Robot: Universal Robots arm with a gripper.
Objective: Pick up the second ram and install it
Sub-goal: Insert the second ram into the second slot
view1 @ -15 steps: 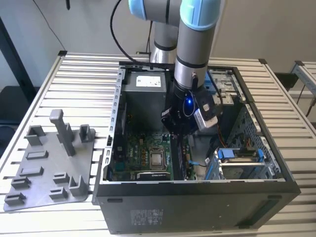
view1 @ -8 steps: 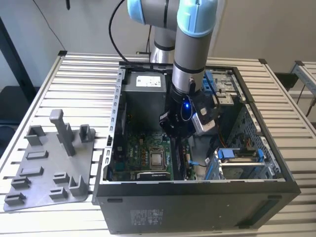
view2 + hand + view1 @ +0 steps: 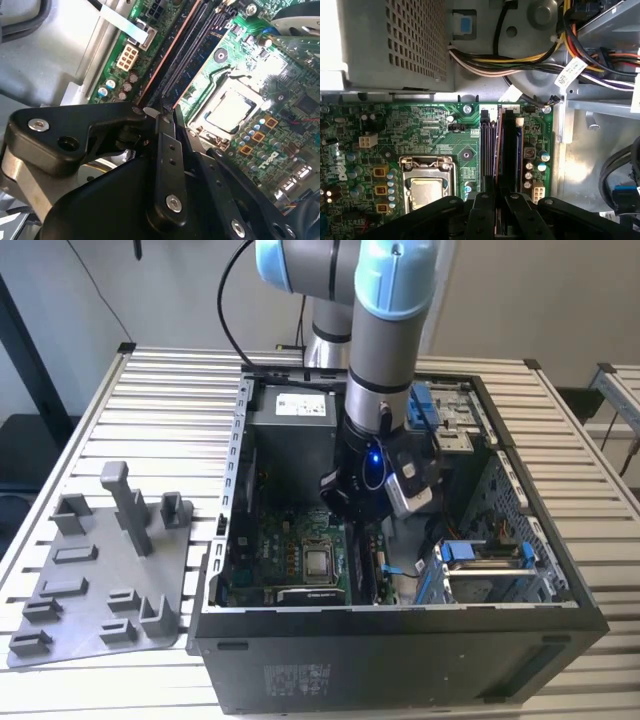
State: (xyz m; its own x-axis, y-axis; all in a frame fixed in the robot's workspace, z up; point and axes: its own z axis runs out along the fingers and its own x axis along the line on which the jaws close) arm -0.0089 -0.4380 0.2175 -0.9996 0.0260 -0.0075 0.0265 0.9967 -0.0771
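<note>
My gripper [image 3: 361, 512] reaches down into the open computer case [image 3: 400, 618], over the memory slots on the green motherboard [image 3: 420, 130]. In the first wrist view the second ram [image 3: 498, 145] stands edge-on in a slot as a thin dark strip with an orange-lit edge. It runs straight in between my black fingers. My gripper [image 3: 498, 194] looks shut on it, with the fingers pinched close together [image 3: 165, 114]. Another dark stick [image 3: 516, 150] sits in a slot beside it, on the side away from the processor socket [image 3: 427, 186].
A perforated power supply [image 3: 390, 45] and a bundle of cables [image 3: 520, 62] lie just beyond the slots. A drive cage with blue clips [image 3: 485, 555] fills the case at the exterior view's right. A grey holder tray [image 3: 100, 580] lies on the slatted table outside the case.
</note>
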